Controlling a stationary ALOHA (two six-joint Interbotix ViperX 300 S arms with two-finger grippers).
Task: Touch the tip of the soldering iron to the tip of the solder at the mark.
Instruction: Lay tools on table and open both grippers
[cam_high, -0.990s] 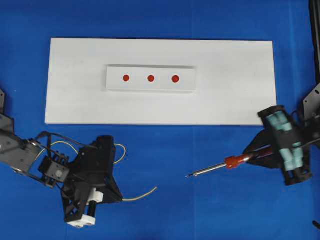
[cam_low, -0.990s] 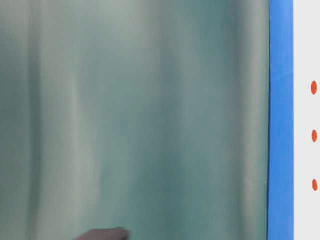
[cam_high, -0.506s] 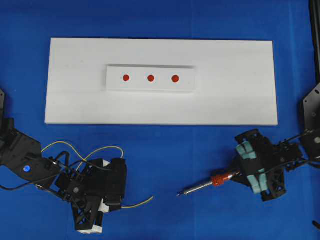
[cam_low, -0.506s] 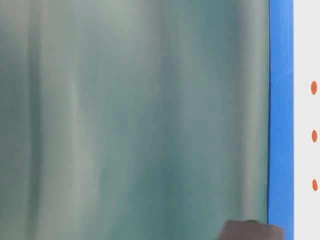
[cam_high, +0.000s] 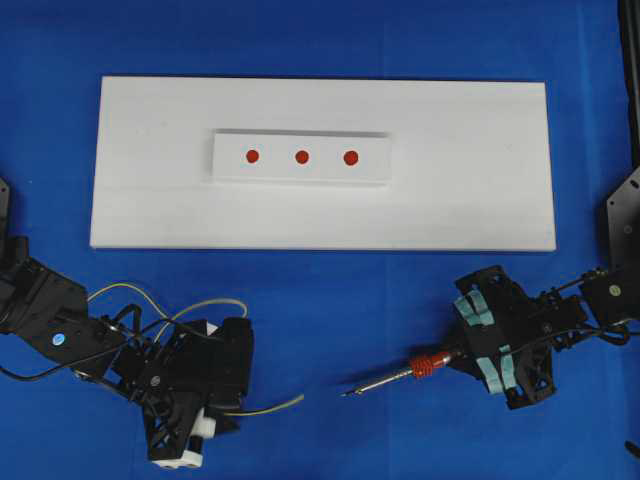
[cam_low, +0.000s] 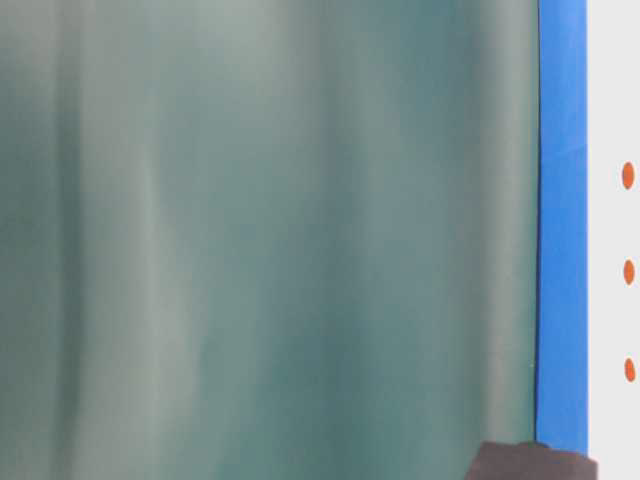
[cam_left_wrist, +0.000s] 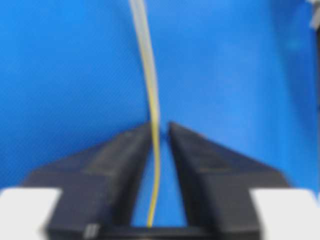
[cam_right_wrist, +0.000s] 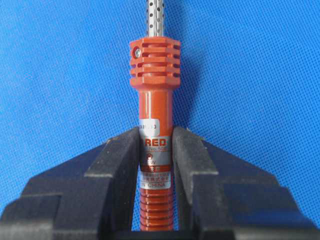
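Note:
The soldering iron (cam_high: 415, 367) lies low over the blue cloth at the front right, its tip (cam_high: 345, 393) pointing left. My right gripper (cam_high: 457, 354) is shut on its red-orange handle (cam_right_wrist: 156, 125), below the ribbed collar. The solder (cam_high: 275, 406), a thin yellow wire, loops over my left arm and pokes out rightward at the front left. It runs between the fingers of my left gripper (cam_left_wrist: 160, 126), whose jaws stand slightly apart, with blue cloth showing beside the wire. Three red marks (cam_high: 301, 156) sit on a small white block, far from both tips.
The small block rests on a large white board (cam_high: 450, 190) across the back of the blue cloth. The table-level view is mostly a blurred green surface (cam_low: 270, 240), with the red marks (cam_low: 628, 175) at its right edge and a dark shape (cam_low: 530, 463) at the bottom.
My right gripper has carried the iron left and toward the front edge. My left arm has shifted down, and its jaws have parted around the solder.

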